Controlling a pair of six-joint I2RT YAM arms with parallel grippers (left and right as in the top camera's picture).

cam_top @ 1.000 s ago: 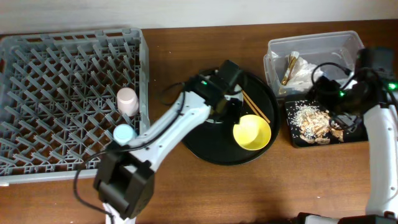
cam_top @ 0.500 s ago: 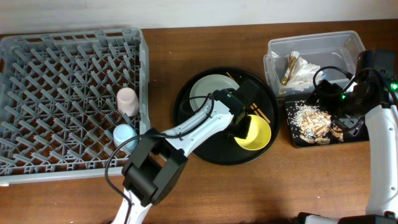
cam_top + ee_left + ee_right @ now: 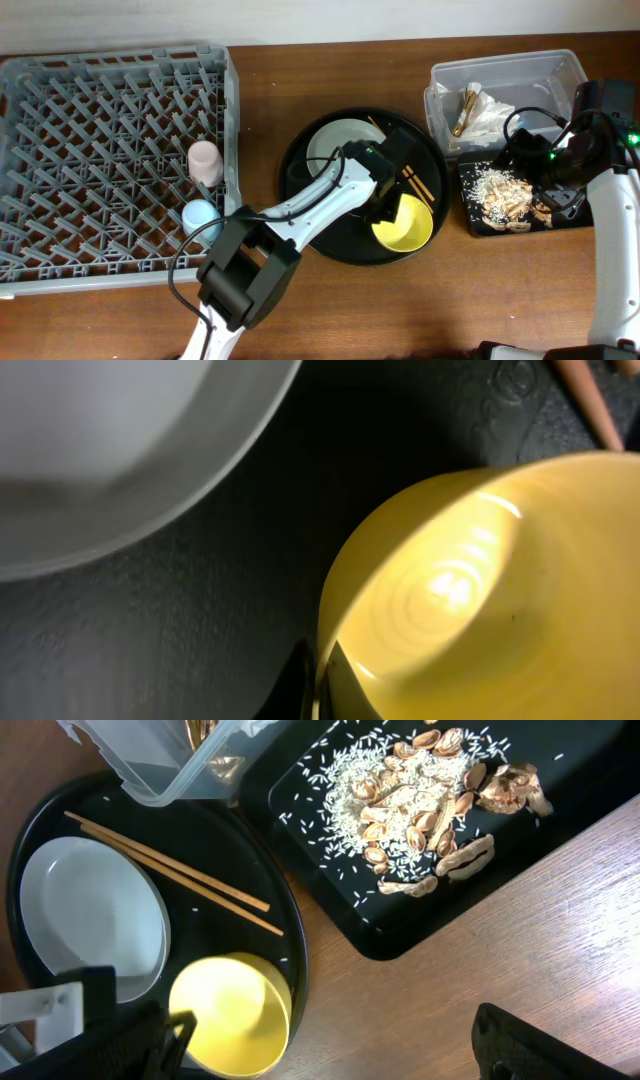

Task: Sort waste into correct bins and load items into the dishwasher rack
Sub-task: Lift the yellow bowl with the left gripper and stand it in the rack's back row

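Note:
The yellow bowl (image 3: 405, 224) sits tilted on the round black tray (image 3: 330, 235), and my left gripper (image 3: 388, 207) is shut on its left rim. In the left wrist view the fingertips (image 3: 318, 695) pinch the bowl (image 3: 480, 580) wall. Beside it lie the grey plate (image 3: 335, 145) and two chopsticks (image 3: 408, 178). The pink cup (image 3: 204, 160) and blue cup (image 3: 200, 215) stand in the grey rack (image 3: 90, 150). My right gripper (image 3: 553, 172) hangs open over the flat black tray (image 3: 470, 222) of food scraps (image 3: 500, 195). The clear tub (image 3: 505, 70) holds a napkin (image 3: 492, 108) and a gold wrapper (image 3: 463, 110).
The right wrist view shows bare wood between the round tray (image 3: 295, 935) and the scrap tray (image 3: 330, 890). The tub and scrap tray stand close together at the table's right end.
My left arm swung from over the plate to the bowl, and its jaws closed on the rim. The bowl tipped slightly. The right arm stayed put.

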